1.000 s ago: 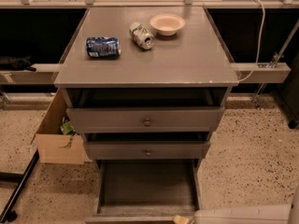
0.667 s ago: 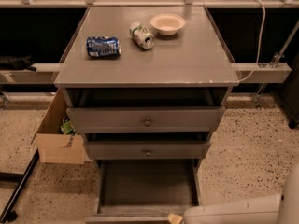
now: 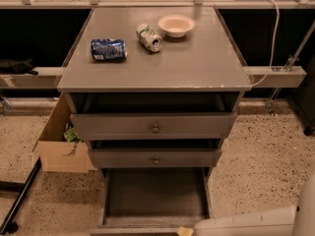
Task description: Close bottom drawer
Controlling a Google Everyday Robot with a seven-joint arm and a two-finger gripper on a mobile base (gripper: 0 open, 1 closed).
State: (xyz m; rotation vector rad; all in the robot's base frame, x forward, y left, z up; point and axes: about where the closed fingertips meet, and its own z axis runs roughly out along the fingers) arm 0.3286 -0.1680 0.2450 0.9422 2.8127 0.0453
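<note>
The bottom drawer is a grey wooden drawer with a long shallow box. It is pulled far out of the grey cabinet, and its inside looks empty. Its front panel lies at the bottom edge of the view. My white arm reaches in from the bottom right. My gripper shows only as a tan tip at the drawer's front right corner, right by the front panel. I cannot see whether it touches the panel.
Above it, the mid-width drawer and the widest drawer, both with knobs, stand slightly open. On the cabinet top lie a blue can, a green-and-silver can and a bowl. A cardboard box stands on the floor at the left.
My white arm has come further into view along the bottom edge, from the right toward the drawer's front. The drawers have not moved.
</note>
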